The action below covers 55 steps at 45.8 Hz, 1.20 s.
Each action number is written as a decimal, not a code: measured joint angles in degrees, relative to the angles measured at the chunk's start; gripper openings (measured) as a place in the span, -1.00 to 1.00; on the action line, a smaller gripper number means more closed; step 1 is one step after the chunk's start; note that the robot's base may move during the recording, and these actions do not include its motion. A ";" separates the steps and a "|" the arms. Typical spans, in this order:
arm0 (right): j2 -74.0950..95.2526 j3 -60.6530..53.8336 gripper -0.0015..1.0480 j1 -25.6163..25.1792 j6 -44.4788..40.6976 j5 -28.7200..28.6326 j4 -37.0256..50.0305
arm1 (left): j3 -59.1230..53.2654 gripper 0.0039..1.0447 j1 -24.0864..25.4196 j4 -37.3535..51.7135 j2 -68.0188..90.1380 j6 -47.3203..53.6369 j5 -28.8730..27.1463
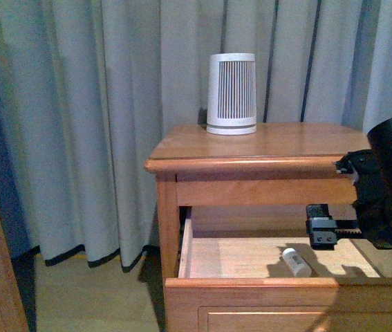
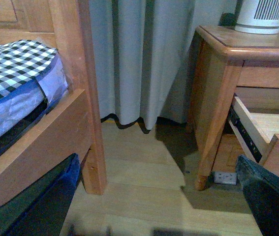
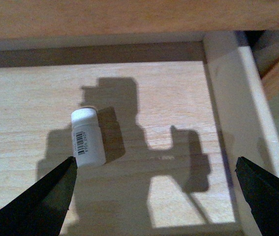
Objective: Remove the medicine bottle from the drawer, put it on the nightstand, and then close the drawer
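Note:
The medicine bottle [image 1: 296,262] lies on its side on the pale floor of the open upper drawer [image 1: 251,287] of the nightstand [image 1: 265,142]. My right gripper [image 1: 322,225] hangs open over the drawer's right part, just above and right of the bottle. In the right wrist view the bottle [image 3: 87,136] shows a barcode label and lies close to one finger [image 3: 41,206], ahead of the open right gripper [image 3: 154,196] and not between its fingers. My left gripper [image 2: 154,206] is open and empty, well above the floor, left of the nightstand [image 2: 228,44].
A large white slatted cylinder [image 1: 231,93] stands at the back of the nightstand top. Grey curtains [image 1: 99,124] hang behind. A bed post [image 2: 87,93] and a checked mattress [image 2: 16,69] stand to the left. A white socket block [image 2: 225,177] lies by the nightstand's foot.

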 joint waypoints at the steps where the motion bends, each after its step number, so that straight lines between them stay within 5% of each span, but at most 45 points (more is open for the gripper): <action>1: 1.07 0.79 0.87 0.22 -0.02 0.22 -0.02 | 0.00 0.88 0.00 0.00 0.00 0.00 0.02; 41: 22.51 24.06 0.86 5.31 1.99 4.09 -9.62 | 0.00 0.88 0.00 0.00 0.00 0.00 0.00; 55: 23.50 24.98 0.13 5.62 2.62 4.55 -9.38 | 0.00 0.88 0.00 0.00 0.00 0.00 0.00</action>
